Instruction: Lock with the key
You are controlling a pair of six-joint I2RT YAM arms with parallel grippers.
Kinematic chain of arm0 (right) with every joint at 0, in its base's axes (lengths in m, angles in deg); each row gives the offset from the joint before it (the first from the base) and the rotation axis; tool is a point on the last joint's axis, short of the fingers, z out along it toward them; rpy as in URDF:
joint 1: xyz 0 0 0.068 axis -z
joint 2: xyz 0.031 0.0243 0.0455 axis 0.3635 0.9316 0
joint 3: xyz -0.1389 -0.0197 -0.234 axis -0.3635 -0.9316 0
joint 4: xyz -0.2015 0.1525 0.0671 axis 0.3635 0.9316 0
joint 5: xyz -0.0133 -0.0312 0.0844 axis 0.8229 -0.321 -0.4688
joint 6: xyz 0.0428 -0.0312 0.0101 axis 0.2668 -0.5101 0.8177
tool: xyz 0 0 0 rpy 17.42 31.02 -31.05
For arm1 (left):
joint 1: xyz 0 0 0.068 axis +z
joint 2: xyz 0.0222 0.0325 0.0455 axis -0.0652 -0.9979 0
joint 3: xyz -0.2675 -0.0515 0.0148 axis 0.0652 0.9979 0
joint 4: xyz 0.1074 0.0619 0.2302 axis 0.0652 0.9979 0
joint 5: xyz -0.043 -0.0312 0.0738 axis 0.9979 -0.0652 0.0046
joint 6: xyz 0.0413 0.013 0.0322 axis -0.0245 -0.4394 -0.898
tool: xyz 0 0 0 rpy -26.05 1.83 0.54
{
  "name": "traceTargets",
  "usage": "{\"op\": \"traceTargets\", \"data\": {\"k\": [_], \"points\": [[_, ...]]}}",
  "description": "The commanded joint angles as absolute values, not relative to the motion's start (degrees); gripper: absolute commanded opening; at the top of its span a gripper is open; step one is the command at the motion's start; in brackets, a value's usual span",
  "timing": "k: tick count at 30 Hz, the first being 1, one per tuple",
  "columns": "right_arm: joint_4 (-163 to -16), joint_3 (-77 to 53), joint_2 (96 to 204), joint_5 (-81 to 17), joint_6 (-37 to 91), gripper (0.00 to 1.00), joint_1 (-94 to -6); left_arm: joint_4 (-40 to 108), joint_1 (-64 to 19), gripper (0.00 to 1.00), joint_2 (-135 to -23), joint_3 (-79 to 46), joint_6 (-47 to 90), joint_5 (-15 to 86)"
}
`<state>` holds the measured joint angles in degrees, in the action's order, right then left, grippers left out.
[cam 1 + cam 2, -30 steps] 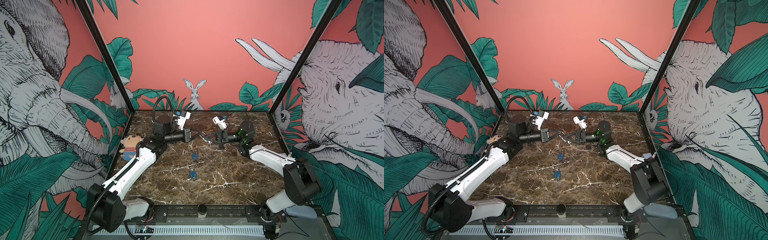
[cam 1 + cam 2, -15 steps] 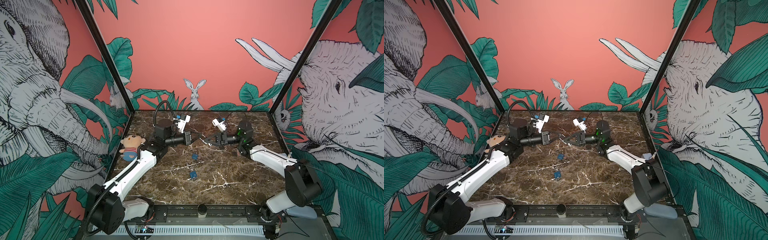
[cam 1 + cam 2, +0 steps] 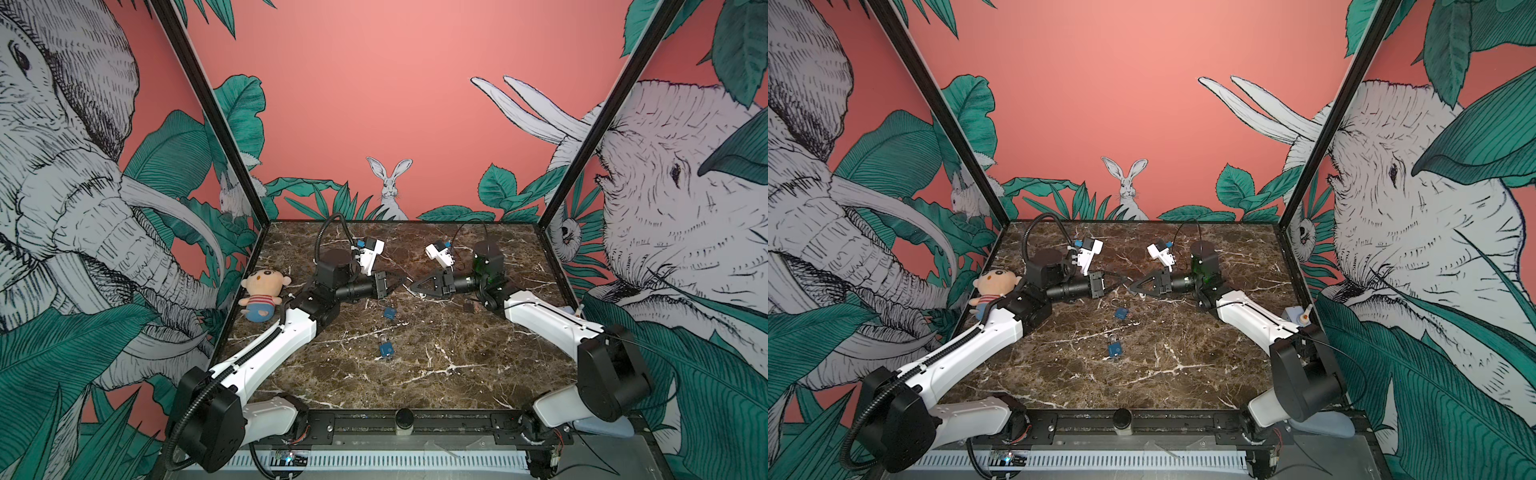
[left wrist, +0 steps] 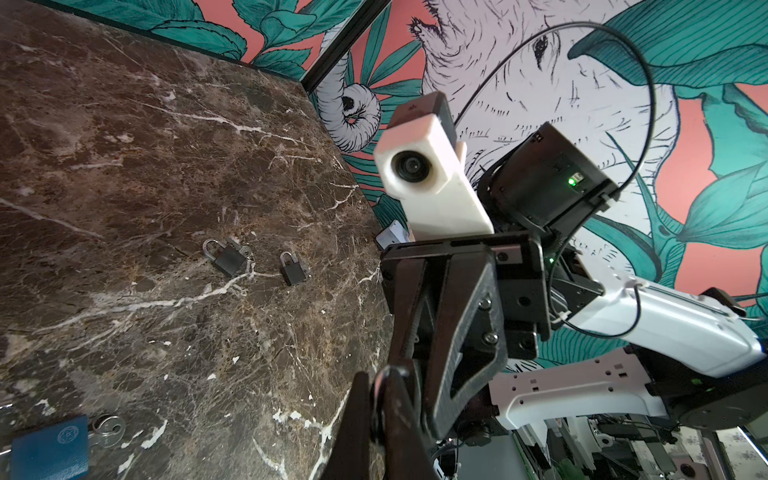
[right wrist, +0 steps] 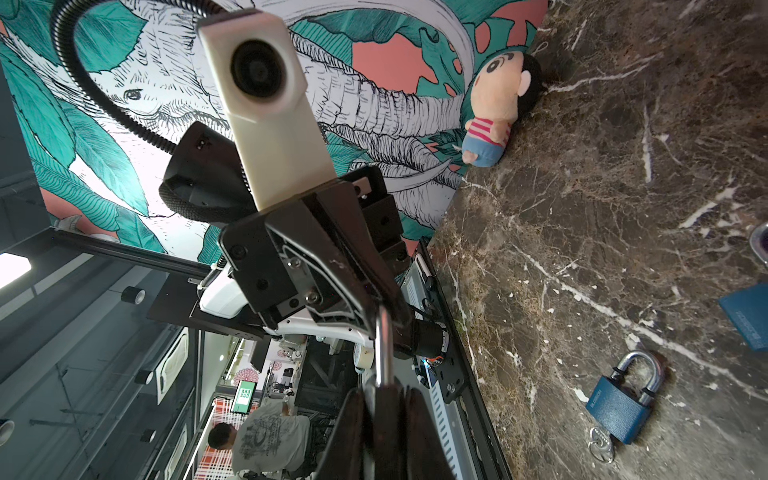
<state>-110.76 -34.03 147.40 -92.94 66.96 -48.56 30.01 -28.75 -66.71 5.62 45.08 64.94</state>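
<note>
**Silver shackle bridged between two closed hands above the marble**

Silver and rod-like, the visible part of the held padlock (image 5: 384,349) runs straight from one hand to the other. It is judged to be the shackle, with the darker body buried between the fingers of the right hand (image 3: 415,286). That hand is clamped on the body, probably so the lock cannot twist. The left hand (image 3: 398,282) is pinched fully closed at the shackle's far, curved end, tip to tip with its partner. The two meet in the air over the back middle of the worktop (image 3: 457,365), clear of the stone. That likely leaves room to turn or push parts without scraping. Whether a key sits in this lock cannot be told, because the fingers hide the keyhole.

Other locks lie on the stone below and nearer the front. A blue padlock (image 3: 385,350) rests flat with a key (image 5: 600,446) at its base. A second blue padlock (image 3: 389,312) lies between it and the hands. Two dark padlocks (image 4: 226,259) sit side by side toward the right arm's side. A plush doll (image 3: 262,295) lies at the worktop's left edge, well apart from the work.
</note>
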Motion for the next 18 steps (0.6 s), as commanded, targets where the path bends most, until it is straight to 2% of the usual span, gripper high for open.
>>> {"op": "traceTargets", "data": {"k": [1, 12, 18], "points": [[-118.2, -27.8, 145.7, -88.1, 64.3, 0.0, -49.3, 33.9, -34.2, 0.0, -67.1, 9.9, 46.6, 70.3], [-108.5, -25.1, 147.1, -86.0, 57.0, 0.0, -49.3, 31.3, -36.1, 0.0, -66.9, 12.7, 48.1, 69.8], [-107.7, -24.2, 148.5, -85.8, 56.1, 0.0, -49.3, 30.5, -40.6, 0.0, -68.1, 12.9, 48.0, 70.6]]}}
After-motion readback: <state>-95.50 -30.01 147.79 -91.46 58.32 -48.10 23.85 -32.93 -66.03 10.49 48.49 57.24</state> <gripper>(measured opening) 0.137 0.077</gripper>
